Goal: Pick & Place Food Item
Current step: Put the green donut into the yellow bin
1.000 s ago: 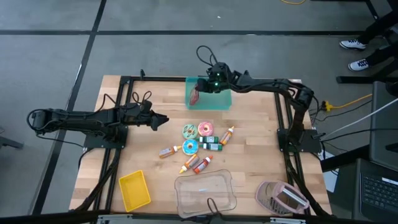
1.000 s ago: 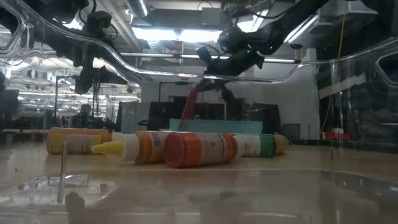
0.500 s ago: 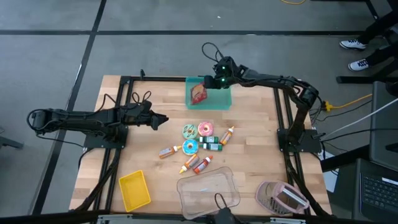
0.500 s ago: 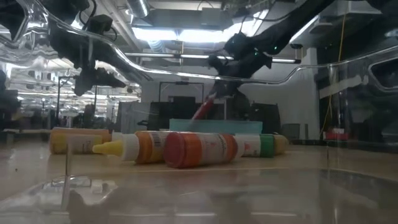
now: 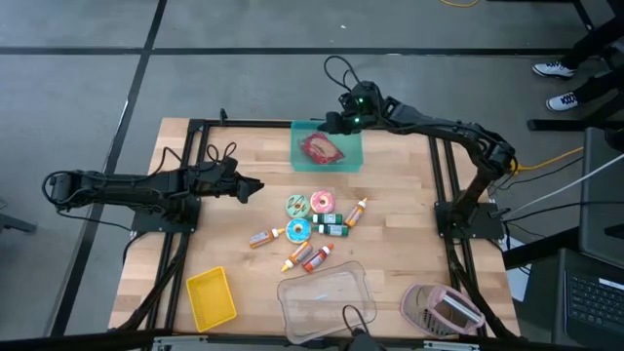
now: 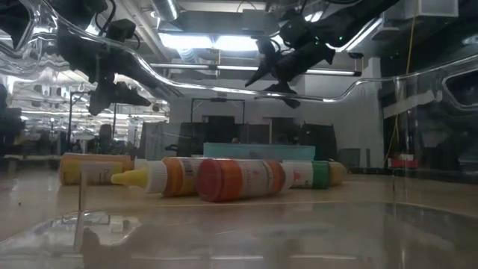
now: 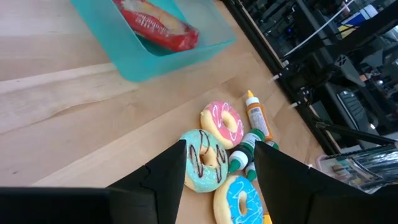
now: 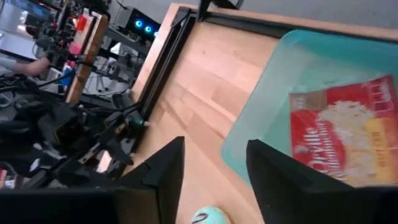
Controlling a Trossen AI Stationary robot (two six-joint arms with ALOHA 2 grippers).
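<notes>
Right end effector (image 5: 336, 121) hovers with its fingers spread and empty above the back edge of the teal bin (image 5: 349, 158), at the back of the wooden desk (image 5: 390, 234). Inside the teal bin lies the red popcorn packet (image 5: 321, 148), flat on the bin's floor and free of any grip. From the right wrist view, the packet (image 8: 341, 138) fills much of the bin, its printed face up.

Left end effector (image 5: 255, 188) waits above the desk, well to the left of the teal bin and nearer the front, its 2 fingers apart and holding nothing.

Toward the front of the desk from the teal bin sits a cluster of toy food: a green-iced donut (image 5: 296, 205), a pink donut (image 5: 322, 202) just beside it, a blue donut (image 5: 298, 230), and several small sauce bottles (image 5: 355, 212) lying on their sides.

Farther toward the front from the teal bin, a clear plastic container (image 5: 322, 302) rests near the desk's edge, with a yellow tray (image 5: 211, 297) off to its left and a pink container (image 5: 441, 309) to its right.
</notes>
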